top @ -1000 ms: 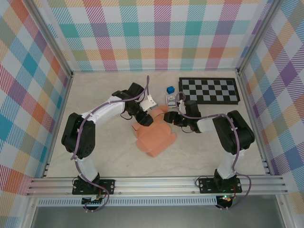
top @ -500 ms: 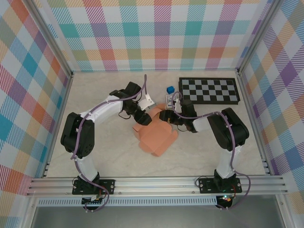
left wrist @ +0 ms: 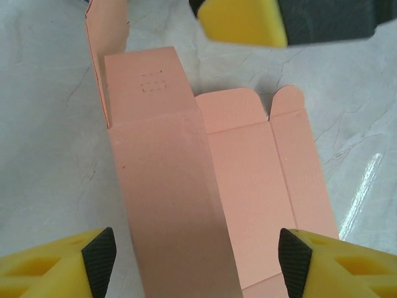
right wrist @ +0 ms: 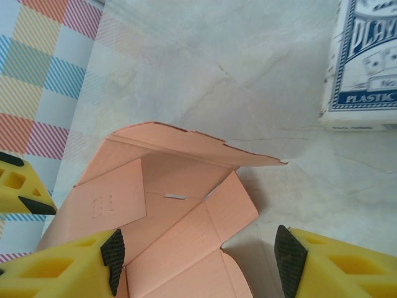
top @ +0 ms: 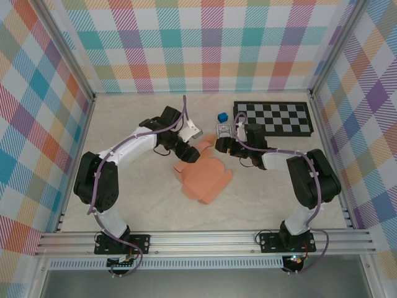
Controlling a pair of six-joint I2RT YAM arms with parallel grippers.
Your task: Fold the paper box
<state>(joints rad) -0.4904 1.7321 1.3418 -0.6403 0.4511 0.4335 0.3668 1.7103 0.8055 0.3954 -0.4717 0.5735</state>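
Paper box (top: 203,176) lies part-folded, mid-table (top: 136,192), far flaps in view between both grippers. Left gripper (left wrist: 197,261) spread wide, straddling sheet, gripping nothing. Right gripper (right wrist: 198,257) equally wide, empty, over raised flap. Card pack (right wrist: 366,62) cropped at frame edge.

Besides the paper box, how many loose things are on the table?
3: a blue cube at the back, a card pack just nearer, a checkerboard to their right; others may be hidden.
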